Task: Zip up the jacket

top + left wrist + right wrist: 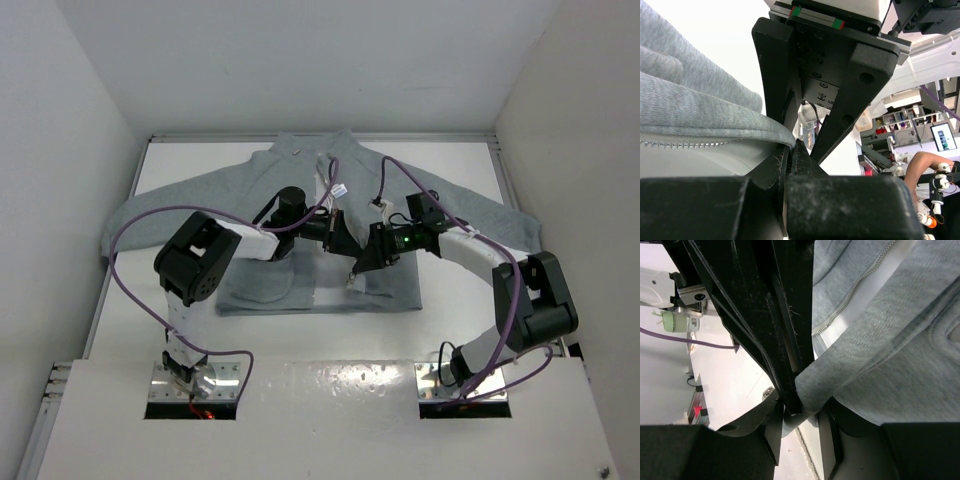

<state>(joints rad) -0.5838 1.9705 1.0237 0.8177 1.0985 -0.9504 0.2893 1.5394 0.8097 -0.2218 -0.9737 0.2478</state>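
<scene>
White walls enclose a white table (180, 160). The grey fleece jacket (250, 190) lies flat on it, collar far, hem near the arm bases. The left gripper (786, 192) is clamped on 1 front edge beside the zipper teeth (685, 145). The right gripper (801, 412) is closing on a fabric fold. Both meet mid-front. Judged step: aligning the 2 edges, zipper unclosed. The next move calls for locating the slider, which is not visible.

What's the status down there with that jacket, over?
Left gripper shut on the jacket edge by the zipper. Right gripper closing on a fold of it. Front not zipped. Purple cables arc over both shoulders, my arms over the middle, nothing else in the way.
</scene>
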